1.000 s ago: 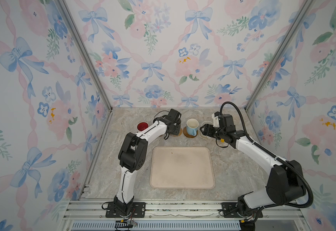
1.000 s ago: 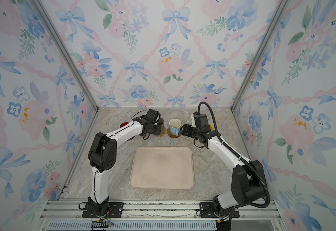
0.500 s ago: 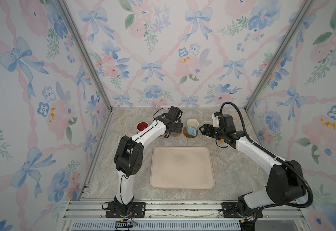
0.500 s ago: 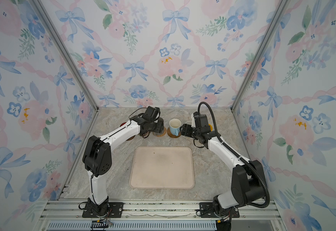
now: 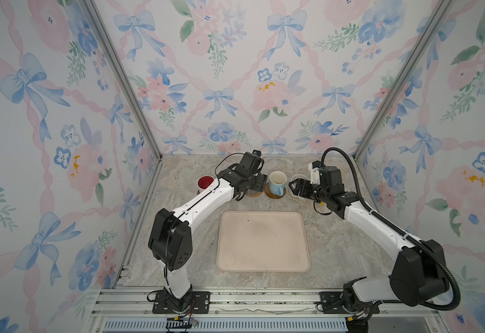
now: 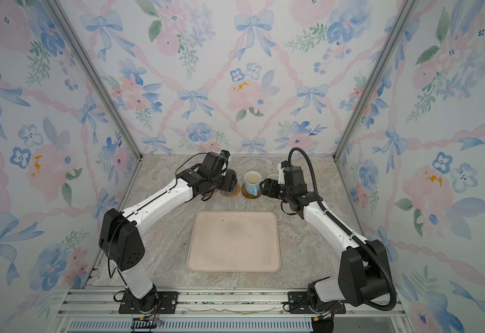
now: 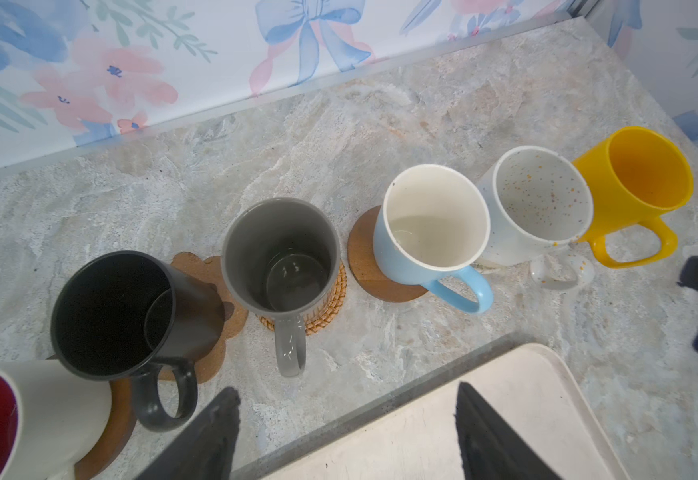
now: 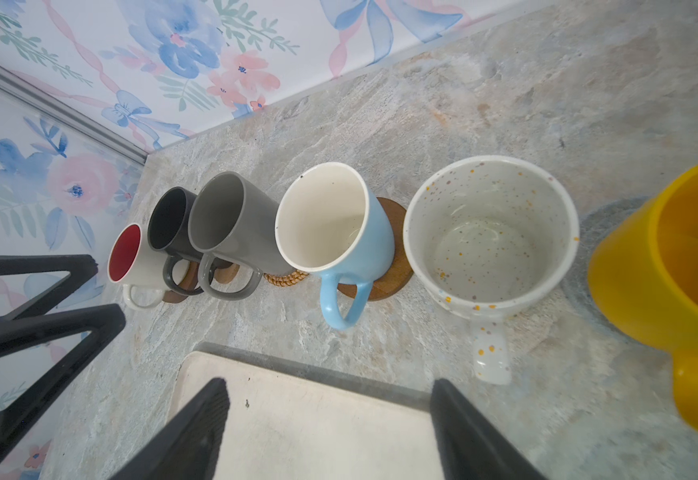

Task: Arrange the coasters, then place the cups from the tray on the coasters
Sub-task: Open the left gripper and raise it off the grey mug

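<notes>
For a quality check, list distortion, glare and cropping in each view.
Left wrist: wide-angle warp tilts the black mug outward; glints inside the grey mug. Right wrist: yellow mug cut off by the frame. Both top views: even light, tray sharp.

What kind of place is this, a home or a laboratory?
Probably a robot test booth, dressed to look homely: two arms bolted to a metal rail, floral wall panels in aluminium frames, mugs on coasters.
</notes>
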Motion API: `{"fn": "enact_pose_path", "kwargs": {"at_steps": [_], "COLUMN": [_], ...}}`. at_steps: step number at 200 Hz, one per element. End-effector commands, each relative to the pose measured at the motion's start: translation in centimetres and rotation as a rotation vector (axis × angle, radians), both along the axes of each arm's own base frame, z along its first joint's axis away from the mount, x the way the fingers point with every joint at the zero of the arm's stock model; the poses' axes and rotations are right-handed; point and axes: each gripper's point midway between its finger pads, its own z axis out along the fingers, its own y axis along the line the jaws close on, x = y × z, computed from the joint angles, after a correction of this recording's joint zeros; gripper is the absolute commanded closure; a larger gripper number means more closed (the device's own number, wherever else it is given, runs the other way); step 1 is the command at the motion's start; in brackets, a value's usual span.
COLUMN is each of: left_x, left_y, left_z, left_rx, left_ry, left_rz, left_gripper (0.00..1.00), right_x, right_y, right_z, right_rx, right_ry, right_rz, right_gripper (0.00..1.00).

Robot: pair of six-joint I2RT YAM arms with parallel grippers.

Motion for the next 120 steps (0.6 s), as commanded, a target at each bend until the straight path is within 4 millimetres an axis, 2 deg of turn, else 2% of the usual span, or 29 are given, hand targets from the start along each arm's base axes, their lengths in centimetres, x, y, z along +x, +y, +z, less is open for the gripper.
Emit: {"fn": "enact_pose_path", "kwargs": {"at_steps": [1, 19, 27, 57, 66, 97, 120], "left_x": [-1.0, -2.0, -2.3, -3.8, -4.4, -6.2, -7.5], "left_y": [-0.1, -0.2, 0.0, 0.8, 1.1, 2.6, 4.1], "left_z": [1.1, 1.2, 1.4, 2.0, 2.1, 3.7, 4.4], "left_rx": [-0.011, -0.017, -0.022, -0.066, -0.082, -0.157, -0.202], "left_ry": [-0.048, -0.075, -0.091, -0.158, -0.181, -0.318, -0.395], "left_rz": [-0.039, -0.063, -0.066, -0.083, -0.092, -0.090, -0.073], "left_gripper": [0.21, 0.20, 0.19, 0.17, 0.14, 0.02, 0.02], "right_x": [-0.3, -0.6, -0.6, -0.8, -0.9, -1.0, -1.1], "right_y": [-0.4, -0.6, -0.6, -0.6, -0.6, -0.7, -0.8], "right_z": [1.0, 1.2, 1.4, 1.9, 2.0, 2.3, 2.5], "right_rx": [0.002, -0.004, -0.004, 0.014, 0.017, 0.022, 0.030], "right_ry": [-0.038, -0.044, -0.048, -0.068, -0.071, -0.081, -0.091], "right_rz": [0.003, 0.000, 0.000, 0.001, 0.003, -0.003, -0.011], "right_gripper": [0.17, 0.04, 0.02, 0.00, 0.03, 0.03, 0.03]}}
